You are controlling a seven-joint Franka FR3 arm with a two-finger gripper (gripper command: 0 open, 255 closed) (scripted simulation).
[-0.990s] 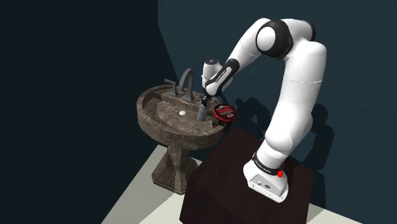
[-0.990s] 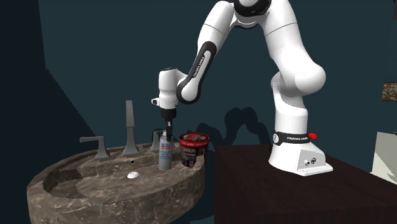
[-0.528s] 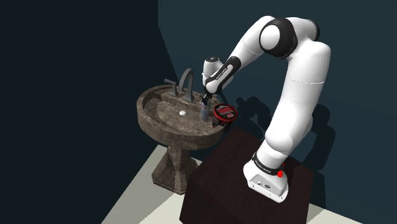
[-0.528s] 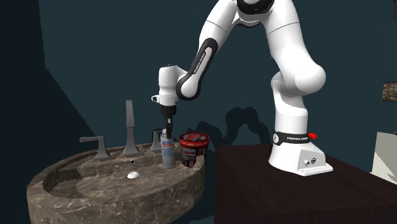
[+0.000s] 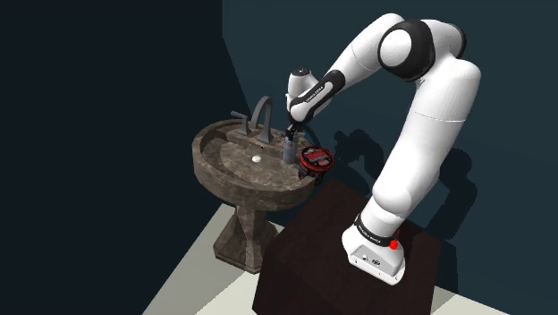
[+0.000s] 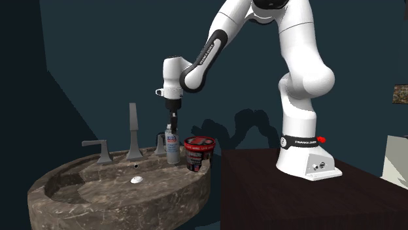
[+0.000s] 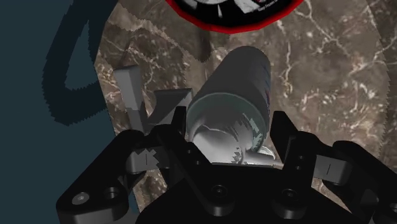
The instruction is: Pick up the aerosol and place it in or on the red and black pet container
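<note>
Black gripper (image 6: 172, 124) pinching the top of an upright aerosol can (image 6: 172, 149), holding it over the rim of the marble sink (image 6: 121, 199), just beside the red and black container (image 6: 199, 154)

"FRANKA EMIKA" on the arm and its base; other lettering on the aerosol (image 6: 172, 147) label and the red and black container

A brown marbled pedestal sink (image 5: 225, 175) stands on a pale floor (image 5: 192, 274). On its rim sit a grey faucet (image 6: 133, 132) and the red and black pet container (image 6: 199, 154).
</note>
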